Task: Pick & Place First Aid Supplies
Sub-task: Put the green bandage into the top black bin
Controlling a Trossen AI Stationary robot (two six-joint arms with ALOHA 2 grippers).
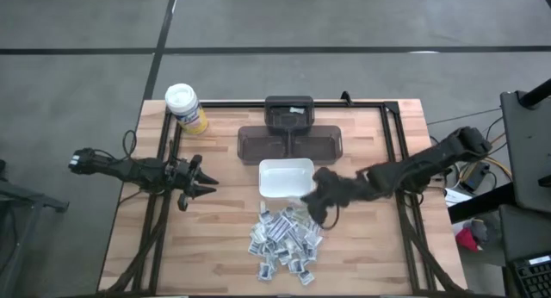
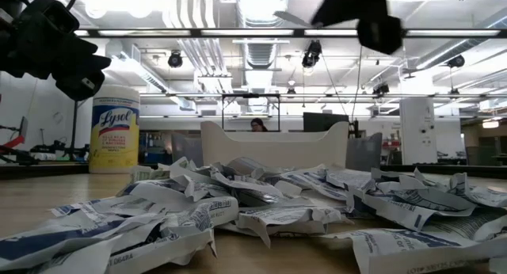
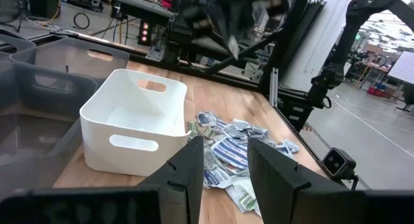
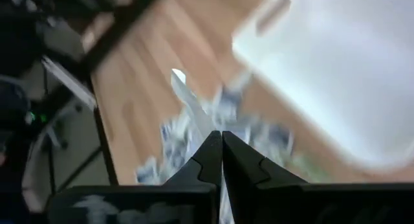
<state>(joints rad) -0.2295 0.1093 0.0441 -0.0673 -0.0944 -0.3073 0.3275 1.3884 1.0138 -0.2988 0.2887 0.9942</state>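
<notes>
My right end effector (image 1: 317,203) pinched tight on one packet (image 4: 189,98), lifted above the packet pile (image 1: 284,239) beside the white dish (image 1: 285,178), my left end effector (image 1: 207,184) half-spread, empty, waiting left on the counter (image 1: 224,246)

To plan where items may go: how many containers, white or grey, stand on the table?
4: the white dish beside the packets, two grey bins side by side behind it, and a third grey bin at the far edge. More may be hidden.
</notes>
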